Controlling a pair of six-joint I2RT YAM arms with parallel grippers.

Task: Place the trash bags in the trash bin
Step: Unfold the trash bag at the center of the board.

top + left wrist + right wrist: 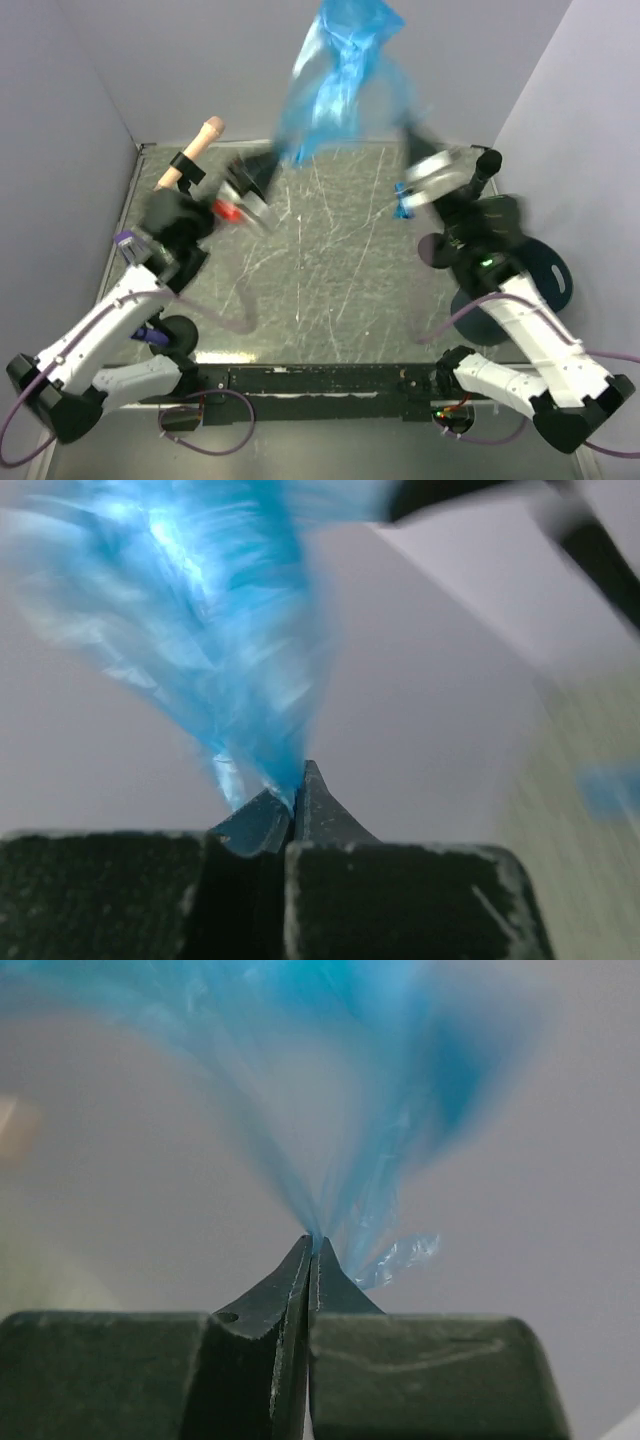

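Bin (548, 272): on the desk (320, 290), to the right of the right fingers, beside that arm.
Left fingers (318, 815): pinched tight on the bag's film.
Right fingers (298, 1280): clamped on the same bag.
Bag (340, 85): bunched blue film, raised between both fingertips and beyond them.

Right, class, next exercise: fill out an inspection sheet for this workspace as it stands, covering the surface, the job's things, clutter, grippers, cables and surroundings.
Surface: dark tabletop, marble-patterned with pale veins.
Job's things: blue trash bag held up in the air between both arms, blurred; trash bin at the right edge, partly behind the right arm.
Clutter: tan-tipped microphone at the far left.
Grippers: left gripper and right gripper each shut on the bag's film.
Cables: purple cables loop near both arm bases.
Surroundings: plain grey walls on three sides.
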